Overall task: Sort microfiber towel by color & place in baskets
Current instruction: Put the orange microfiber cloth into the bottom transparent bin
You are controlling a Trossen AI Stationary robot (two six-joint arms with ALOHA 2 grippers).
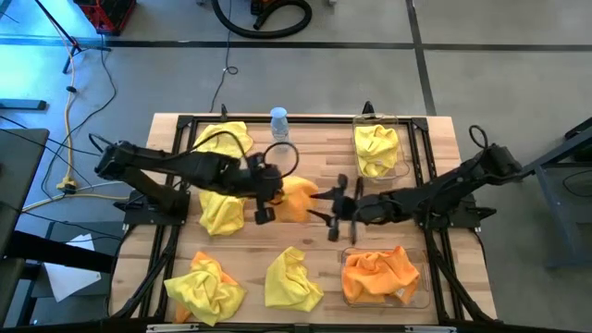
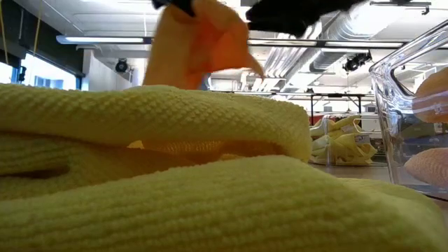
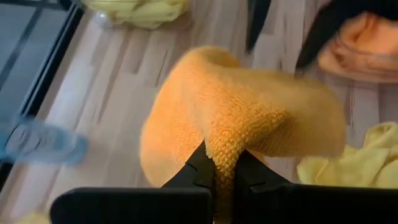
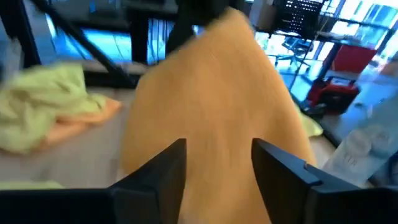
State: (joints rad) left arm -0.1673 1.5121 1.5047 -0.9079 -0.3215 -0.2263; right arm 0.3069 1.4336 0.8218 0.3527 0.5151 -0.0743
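My left gripper (image 1: 268,202) is shut on an orange microfiber towel (image 1: 298,200) at mid-table; the low view shows that towel (image 2: 203,42) lifted. My right gripper (image 1: 321,207) is open, its fingers standing on either side of the towel's right end (image 4: 211,93). The far right basket (image 1: 403,139) holds a yellow towel (image 1: 376,148). The near right basket (image 1: 421,294) holds orange towels (image 1: 379,270). More yellow towels (image 1: 222,213) lie on the table at far left (image 1: 224,139), under my left arm, near left (image 1: 205,289) and near centre (image 1: 291,279). My left gripper (image 3: 222,177) pinches a raised fold of the orange towel (image 3: 225,155) between its two fingers, coming at a downward slant from the table's left. The towel bulges out beyond the fingertips and sits lifted off the table. My right gripper's open fingers (image 4: 168,165) flank the towel; I cannot tell whether they touch it.
A small clear water bottle (image 1: 279,123) stands at the far edge, close to my left arm. A black metal frame (image 1: 176,125) runs round the table. A yellow towel (image 2: 175,175) fills the foreground of the low view. Bare wood lies between the two baskets.
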